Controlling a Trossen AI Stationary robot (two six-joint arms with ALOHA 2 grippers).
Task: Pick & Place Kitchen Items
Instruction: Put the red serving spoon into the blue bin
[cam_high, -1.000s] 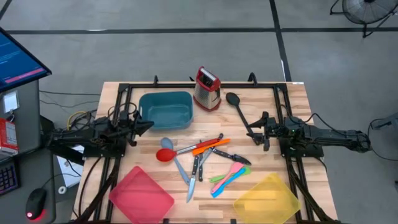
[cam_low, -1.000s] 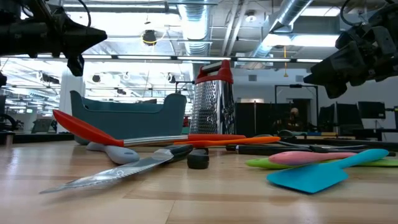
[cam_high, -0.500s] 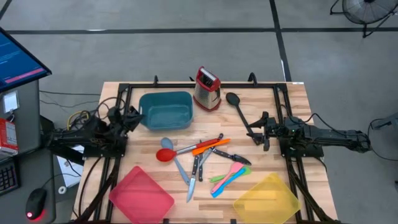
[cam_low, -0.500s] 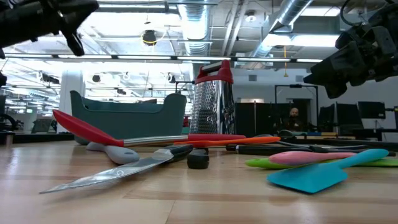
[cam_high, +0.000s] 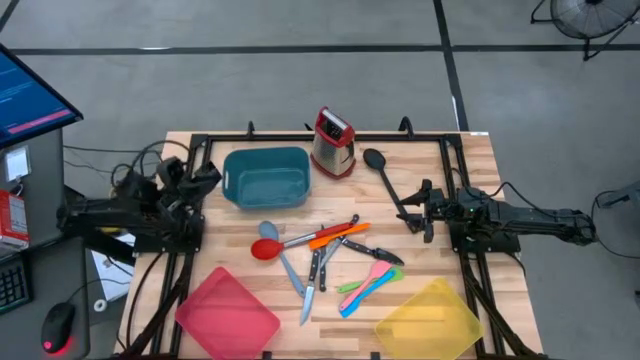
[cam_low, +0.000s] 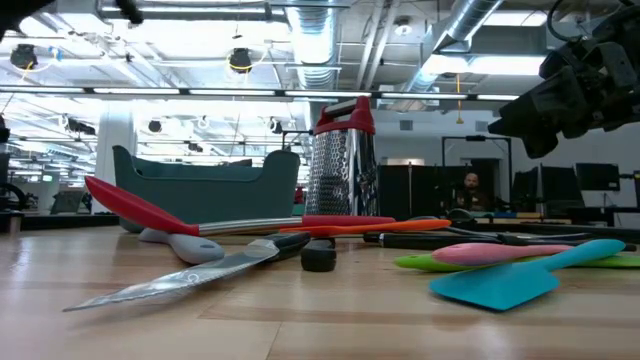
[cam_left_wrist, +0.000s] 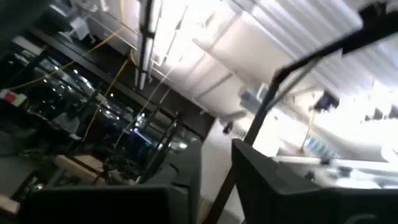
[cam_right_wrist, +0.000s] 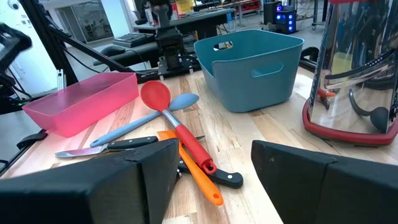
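Leftmost, the left claw sits raised off the left edge of the worktop, just left of the teal tray; whether its fingers are apart or together cannot be told, and it holds nothing visible. Its wrist view points up at the ceiling. The red tray lies at the near-left corner.

At the worktop's middle lies the cluster of kitchen items. The red spoon and the grey-blue spoon have their bowls side by side, just near of the teal tray, with the red one's steel shaft running right toward the orange utensil. Two black-handled steel knives lie with one's blade and the other's handle toward the near edge, between the spoons and the small plastic pieces. To their right, the pink utensil, green utensil and blue utensil are bunched together, just left of the yellow tray at the near-right corner.

At the far edge the steel box grater stands upright beside the teal tray. The black ladle lies to its right, bowl toward the far edge.

Rightmost, the right claw hovers above the worktop by the ladle's handle, fingers apart and empty, facing left toward the cluster.
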